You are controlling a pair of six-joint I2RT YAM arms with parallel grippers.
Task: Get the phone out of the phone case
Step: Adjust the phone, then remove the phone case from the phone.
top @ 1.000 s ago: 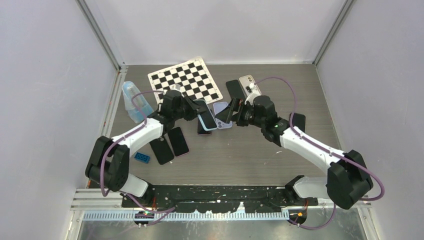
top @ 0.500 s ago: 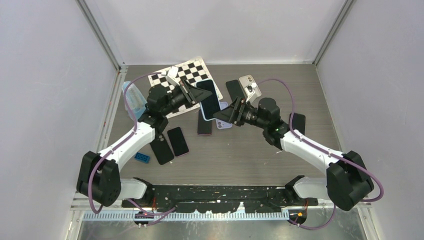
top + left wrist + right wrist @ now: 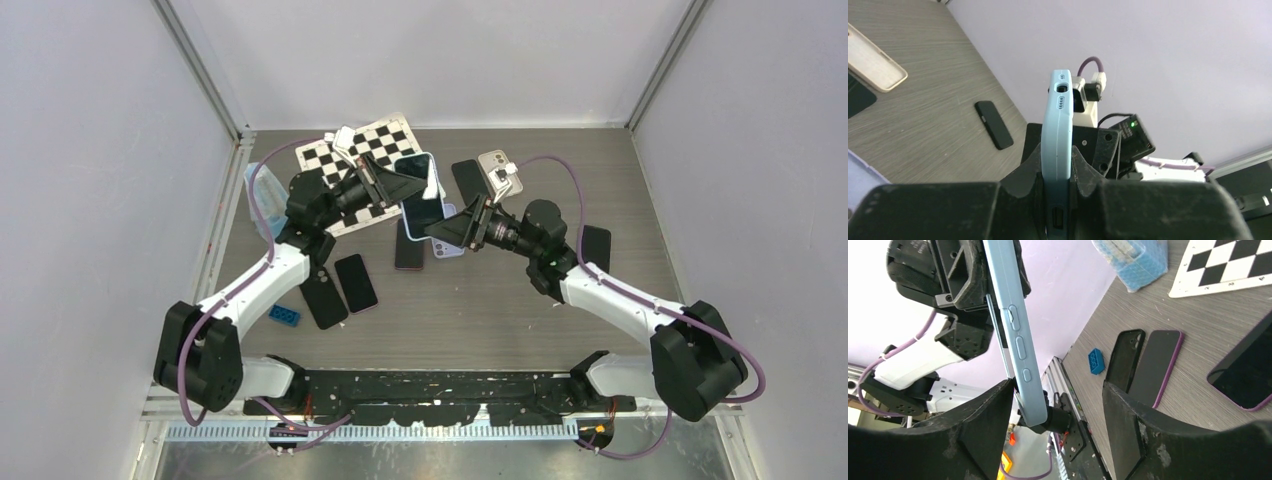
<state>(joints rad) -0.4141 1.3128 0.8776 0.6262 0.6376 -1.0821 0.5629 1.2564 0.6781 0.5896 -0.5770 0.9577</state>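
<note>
The left pincer is gripping a phone in a light blue phone case, holding it tilted above the counter. The right pincer is pointing at the phone's end farthest from the left pincer. Other phones are lying flat beneath both pincers.
</note>
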